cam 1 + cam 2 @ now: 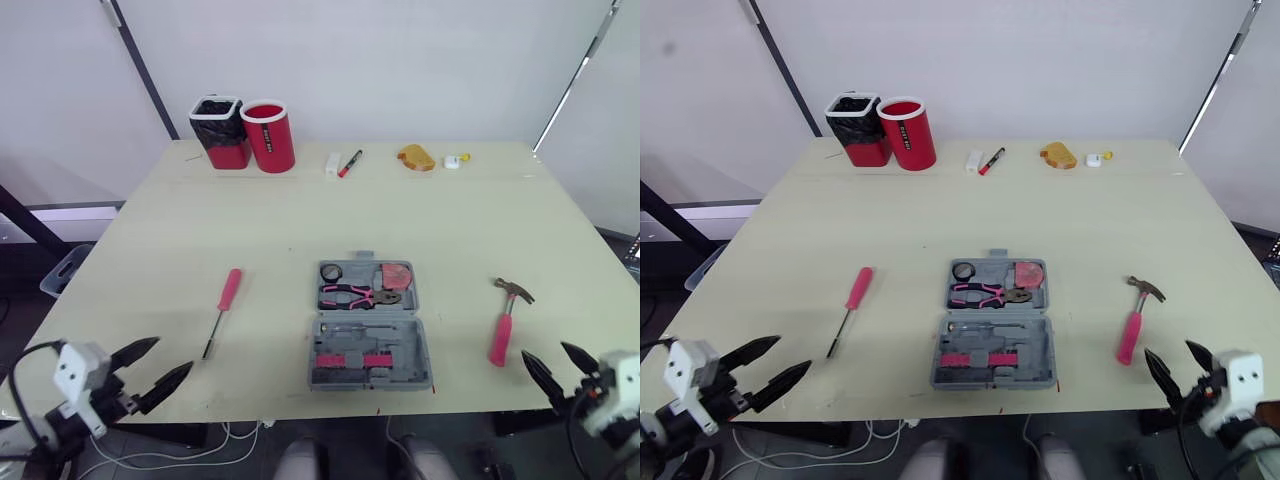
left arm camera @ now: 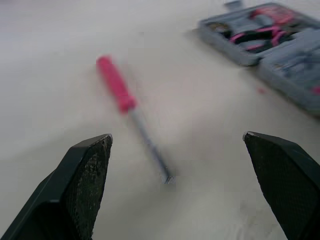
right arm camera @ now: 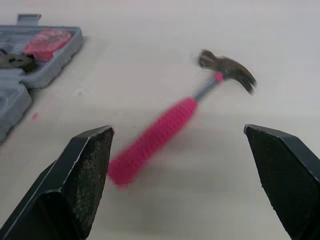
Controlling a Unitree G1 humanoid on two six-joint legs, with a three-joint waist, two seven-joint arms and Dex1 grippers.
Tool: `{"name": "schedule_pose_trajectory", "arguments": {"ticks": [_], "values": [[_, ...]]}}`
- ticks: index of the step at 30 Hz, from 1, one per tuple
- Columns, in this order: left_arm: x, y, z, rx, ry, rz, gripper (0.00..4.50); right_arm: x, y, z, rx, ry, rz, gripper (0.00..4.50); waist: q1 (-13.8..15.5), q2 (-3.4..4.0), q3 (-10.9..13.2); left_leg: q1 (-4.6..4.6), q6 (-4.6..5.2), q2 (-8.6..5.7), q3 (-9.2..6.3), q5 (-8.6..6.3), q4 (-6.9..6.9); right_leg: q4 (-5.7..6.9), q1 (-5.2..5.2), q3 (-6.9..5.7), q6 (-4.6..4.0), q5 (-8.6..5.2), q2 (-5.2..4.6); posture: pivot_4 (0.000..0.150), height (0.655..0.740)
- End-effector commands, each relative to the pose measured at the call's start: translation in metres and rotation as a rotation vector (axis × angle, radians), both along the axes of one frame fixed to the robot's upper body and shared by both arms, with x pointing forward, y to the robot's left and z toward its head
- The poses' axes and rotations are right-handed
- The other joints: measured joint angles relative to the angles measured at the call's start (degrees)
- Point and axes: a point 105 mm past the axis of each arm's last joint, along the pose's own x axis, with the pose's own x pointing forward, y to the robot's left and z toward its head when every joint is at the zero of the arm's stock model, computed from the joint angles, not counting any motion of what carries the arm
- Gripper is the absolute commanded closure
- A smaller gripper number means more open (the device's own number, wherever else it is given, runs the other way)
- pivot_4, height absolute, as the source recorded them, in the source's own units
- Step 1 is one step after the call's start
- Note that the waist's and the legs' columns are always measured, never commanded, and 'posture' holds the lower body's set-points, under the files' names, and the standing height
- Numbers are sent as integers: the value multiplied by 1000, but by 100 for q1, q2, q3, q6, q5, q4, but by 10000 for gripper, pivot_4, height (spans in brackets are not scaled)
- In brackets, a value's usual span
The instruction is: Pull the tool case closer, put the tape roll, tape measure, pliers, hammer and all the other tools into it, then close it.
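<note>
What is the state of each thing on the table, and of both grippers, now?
tool case: open, lying flat.
pliers: inside the case.
hammer: lying on the table, outside the case.
screwdriver: lying on the table, outside the case.
red cup: upright.
left gripper: jaws open, empty.
right gripper: jaws open, empty.

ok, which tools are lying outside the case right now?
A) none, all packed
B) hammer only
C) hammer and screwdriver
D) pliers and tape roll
C: the hammer lies on the table to the right of the open tool case and the screwdriver to its left, while the pliers already sit inside the case.
</note>
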Motion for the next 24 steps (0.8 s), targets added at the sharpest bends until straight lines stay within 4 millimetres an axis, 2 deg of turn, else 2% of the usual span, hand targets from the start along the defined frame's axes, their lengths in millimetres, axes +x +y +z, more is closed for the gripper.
{"name": "schedule_pose_trajectory", "arguments": {"ticks": [1, 9, 16, 24], "values": [[5, -20, 14, 32, -35, -120, 0, 13, 3, 13, -40, -3, -13, 1053, 2, 2, -1, 0, 0, -2, 1, 0, 0, 0, 0, 0, 0, 0, -1, 1500, 7400], [19, -78, 51, 22, -115, -408, 0, 52, 1, 4, -24, 84, -119, 1053, 0, -1, -4, -5, 2, -14, 21, 1, 3, 2, 1, -2, 2, 1, 4, 1500, 7400], [14, -105, 80, -14, -104, -578, 0, 78, 2, 1, 10, 151, -211, 1053, -21, 3, -3, -5, 2, -21, 23, 0, -6, 1, -1, 5, 11, 7, 18, 1500, 7400], [3, -129, 101, -30, -100, -784, 0, 97, -3, -11, 28, 228, -350, 1053, -20, 7, -1, -11, 2, -19, 17, 1, -4, 0, -4, 7, 19, 12, 32, 1500, 7400]]}}
